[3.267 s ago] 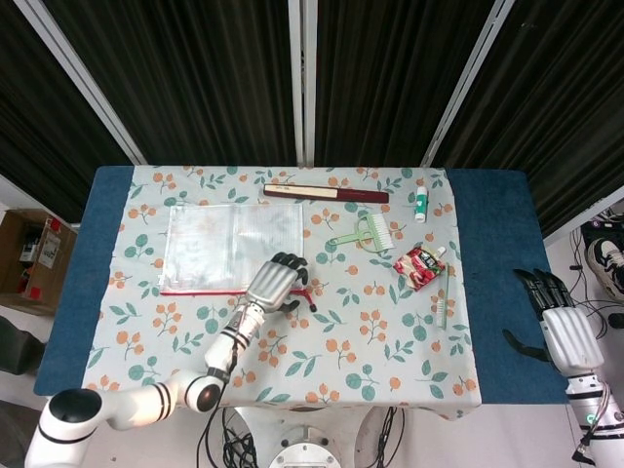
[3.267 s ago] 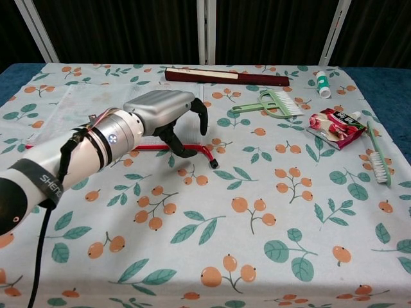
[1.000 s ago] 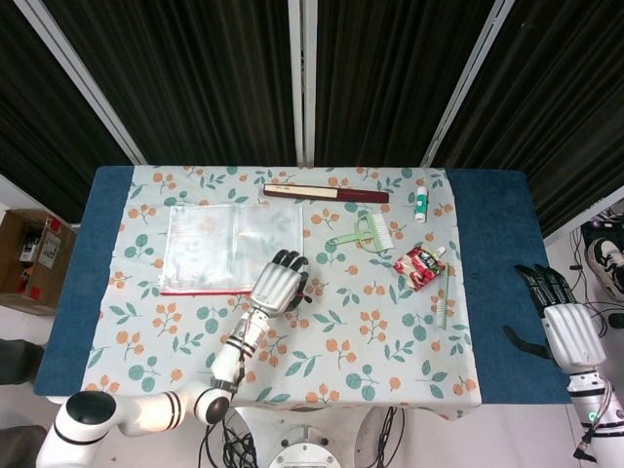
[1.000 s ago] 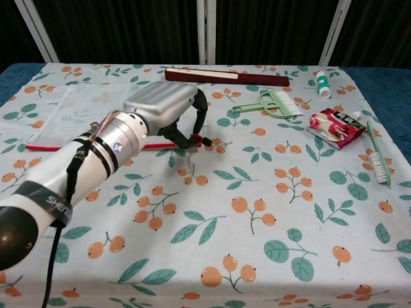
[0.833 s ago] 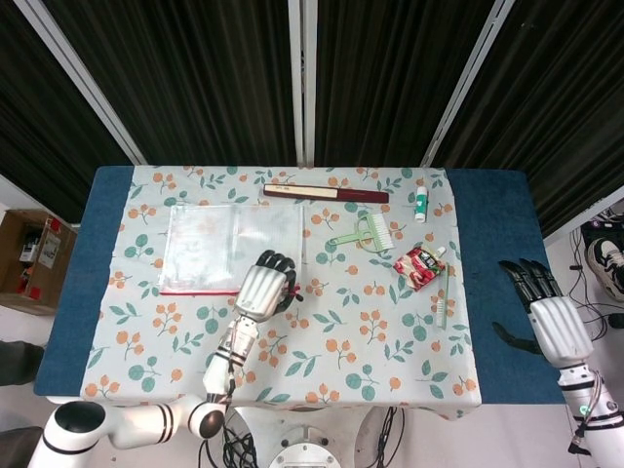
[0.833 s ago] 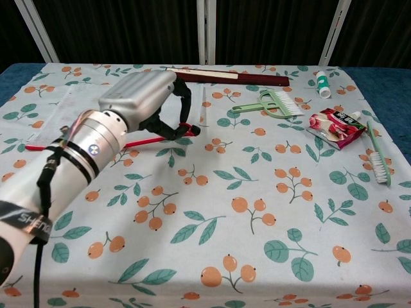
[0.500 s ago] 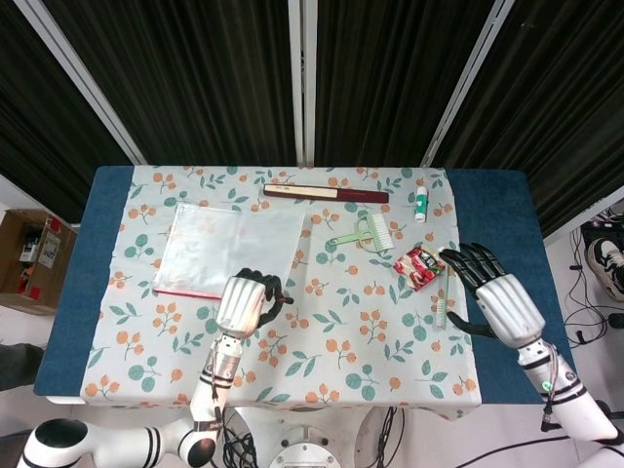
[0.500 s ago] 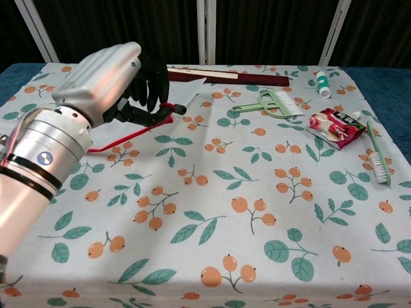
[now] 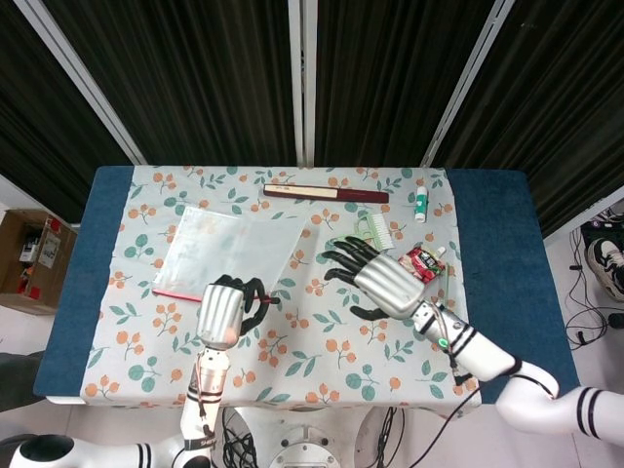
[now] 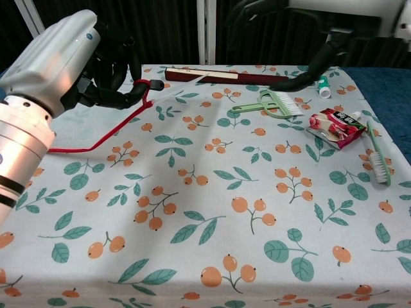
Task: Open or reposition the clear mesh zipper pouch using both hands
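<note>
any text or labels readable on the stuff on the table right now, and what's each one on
No text can be read.
Red packet: printed marks, too blurred to read.
Small white tube with the green cap: label too small to read.
Cardboard box on the floor: stickers, too small to read.
Left robot hand, holding the pouch's red zipper edge: no marking visible.

The near half of the counter [image 9: 341,375], with its leaf-and-orange patterned cloth, lies bare and open to a hand. Along the far edge a long dark red flat case [image 9: 326,193] bars the way. On the right stand a green comb-like brush [image 10: 268,103], a red snack packet [image 10: 332,127], a green toothbrush [image 10: 377,154] and a small white tube [image 10: 322,83]. The clear mesh zipper pouch [image 9: 229,250] covers the far left.
</note>
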`<action>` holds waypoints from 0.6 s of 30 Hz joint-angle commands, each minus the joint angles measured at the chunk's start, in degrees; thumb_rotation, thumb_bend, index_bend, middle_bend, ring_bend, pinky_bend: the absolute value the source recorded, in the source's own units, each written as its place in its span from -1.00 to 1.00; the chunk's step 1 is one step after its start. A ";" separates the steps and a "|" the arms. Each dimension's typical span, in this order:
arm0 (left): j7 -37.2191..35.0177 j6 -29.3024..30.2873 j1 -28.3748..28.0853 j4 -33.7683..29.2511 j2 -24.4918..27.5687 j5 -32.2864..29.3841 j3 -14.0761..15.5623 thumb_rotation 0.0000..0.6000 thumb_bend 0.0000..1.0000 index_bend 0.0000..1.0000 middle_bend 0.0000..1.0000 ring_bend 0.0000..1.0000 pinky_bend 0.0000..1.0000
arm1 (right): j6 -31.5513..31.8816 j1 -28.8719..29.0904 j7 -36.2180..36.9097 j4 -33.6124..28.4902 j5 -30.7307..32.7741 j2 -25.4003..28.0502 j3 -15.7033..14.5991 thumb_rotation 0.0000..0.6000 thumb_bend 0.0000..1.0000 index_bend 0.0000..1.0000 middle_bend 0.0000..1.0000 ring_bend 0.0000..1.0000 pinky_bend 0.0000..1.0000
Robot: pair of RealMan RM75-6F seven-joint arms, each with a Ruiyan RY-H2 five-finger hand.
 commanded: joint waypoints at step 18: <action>0.11 0.00 3.18 -3.29 2.24 1.87 -1.60 1.00 -0.14 0.53 0.65 0.48 0.22 | -5.84 14.02 12.27 21.21 6.26 -21.07 2.53 1.00 -0.49 -0.21 -0.66 -1.00 -0.97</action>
